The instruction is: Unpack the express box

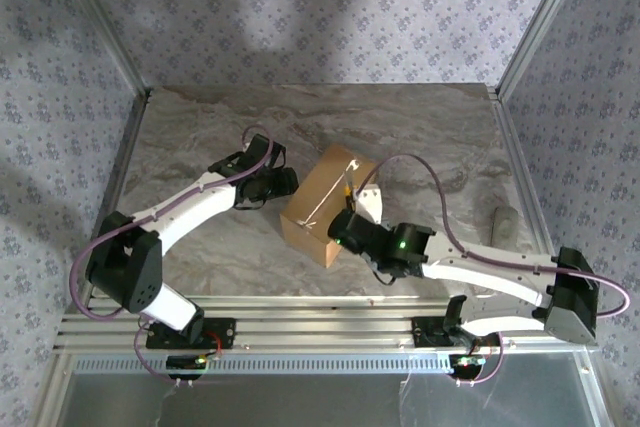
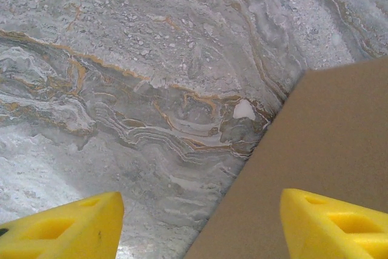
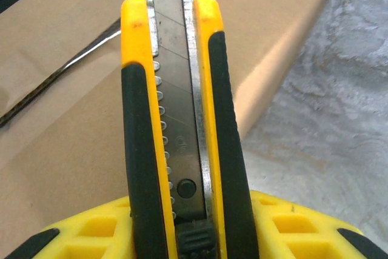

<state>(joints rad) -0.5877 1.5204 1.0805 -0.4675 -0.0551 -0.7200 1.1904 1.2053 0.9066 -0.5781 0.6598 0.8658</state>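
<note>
Two arms, top view: left gripper [image 1: 285,185] just left of the box [image 1: 322,209]; right gripper [image 1: 352,209] over its right edge; box mid-table [image 1: 200,127], flaps closed, contents hidden.
Left wrist: fingers [image 2: 66,228] spread, one over the box.
Right wrist: gripper pinching knife [image 3: 182,119], blade over the box top.

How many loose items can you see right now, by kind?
Express box: 1
Utility knife: 1
Small grey object, too blurred to name: 1
Total: 3
</note>
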